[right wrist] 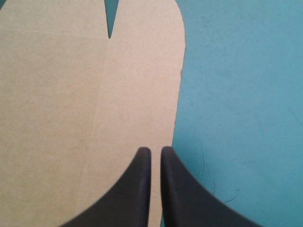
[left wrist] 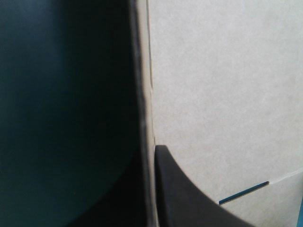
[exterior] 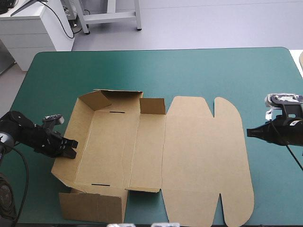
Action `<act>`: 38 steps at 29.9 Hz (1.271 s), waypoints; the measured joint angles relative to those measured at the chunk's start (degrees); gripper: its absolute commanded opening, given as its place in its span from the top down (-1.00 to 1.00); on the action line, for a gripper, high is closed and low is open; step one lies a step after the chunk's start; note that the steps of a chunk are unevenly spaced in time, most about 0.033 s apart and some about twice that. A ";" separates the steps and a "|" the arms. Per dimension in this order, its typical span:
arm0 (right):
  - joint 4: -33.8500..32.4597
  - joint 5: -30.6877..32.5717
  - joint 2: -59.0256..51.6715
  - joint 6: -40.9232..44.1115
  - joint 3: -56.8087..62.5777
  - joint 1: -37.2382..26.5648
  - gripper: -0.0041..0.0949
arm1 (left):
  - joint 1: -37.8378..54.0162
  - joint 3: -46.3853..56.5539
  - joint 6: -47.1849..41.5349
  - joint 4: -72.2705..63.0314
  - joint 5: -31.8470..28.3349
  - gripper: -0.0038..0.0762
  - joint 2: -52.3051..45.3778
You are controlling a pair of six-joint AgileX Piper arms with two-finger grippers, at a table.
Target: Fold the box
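Observation:
The brown box [exterior: 113,146] lies at the table's middle, its left half forming a tray with the far wall and left wall raised. Its lid [exterior: 203,151] lies flat to the right. My left gripper [exterior: 71,147] is at the left wall, shut on it. In the left wrist view one black finger [left wrist: 189,198] lies on the wall's inner face [left wrist: 227,94]; the other is hidden behind the board. My right gripper [exterior: 248,132] is shut, its tip at the lid's right edge. The right wrist view shows that gripper [right wrist: 155,152] over the lid's rounded flap [right wrist: 71,94].
A brown flap [exterior: 92,205] lies flat at the box's near left corner, close to the table's front edge. Bare teal-green cover [exterior: 189,71] stretches beyond the box and to the right of the lid [right wrist: 246,94].

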 measured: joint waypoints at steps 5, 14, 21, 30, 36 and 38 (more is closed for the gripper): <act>0.00 -0.07 0.00 0.00 0.00 0.00 0.81 | -0.14 -0.69 0.76 0.60 -0.13 0.92 0.00; 0.00 -0.66 0.00 0.00 0.00 0.00 0.81 | -10.32 -11.70 2.89 9.47 -3.76 0.92 0.30; 0.00 -0.92 0.00 0.00 0.00 0.00 0.81 | -26.08 -20.83 2.89 20.33 -10.64 0.92 0.48; 0.00 -0.92 0.00 0.00 0.00 0.00 0.81 | -43.07 -24.70 2.62 34.88 -24.25 0.92 0.48; 0.00 -0.92 0.00 0.00 0.00 0.00 0.82 | -50.13 -24.75 2.67 42.37 -30.94 0.92 0.48; 0.00 -0.92 0.00 0.00 0.00 0.00 0.81 | -52.52 -24.75 2.81 44.56 -32.35 0.92 0.50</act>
